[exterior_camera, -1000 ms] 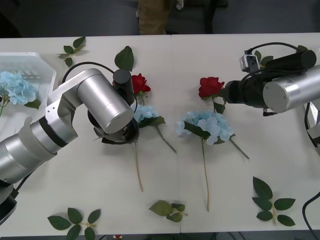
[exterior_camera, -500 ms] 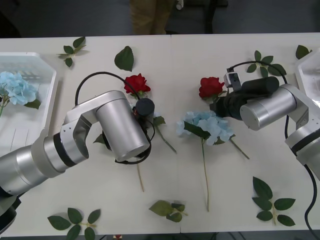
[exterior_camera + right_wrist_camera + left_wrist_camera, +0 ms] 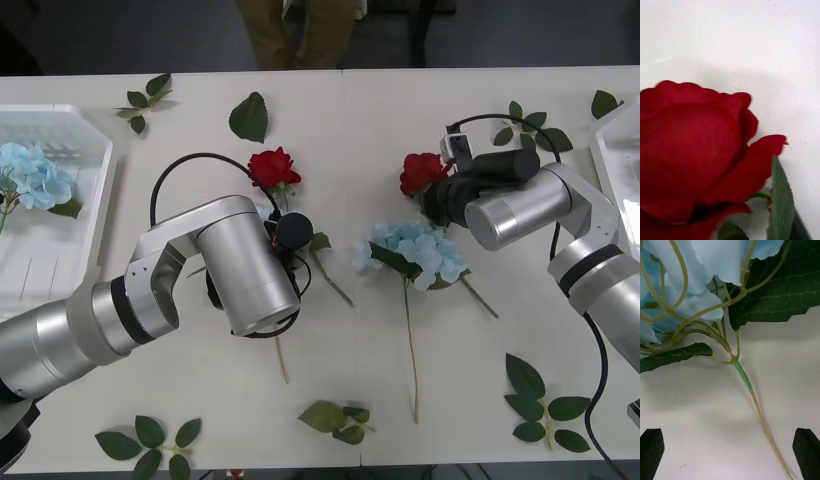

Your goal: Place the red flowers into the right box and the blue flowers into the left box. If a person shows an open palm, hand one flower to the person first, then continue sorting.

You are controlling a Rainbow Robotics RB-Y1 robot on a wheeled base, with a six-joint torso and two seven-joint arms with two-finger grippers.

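Left gripper (image 3: 730, 453) has settled wide open, empty, over a blue flower's stem (image 3: 746, 379); right gripper, state unclear, has closed in on a red rose (image 3: 422, 172), probably both about to grab.

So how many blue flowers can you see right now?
3. One blue flower lies in the left box; one sits under the left gripper, mostly hidden by that arm; one lies mid-table below the right rose.

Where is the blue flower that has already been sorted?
In the front view it lies in the left box at the table's far left edge, a blue flower against that tray's left side.
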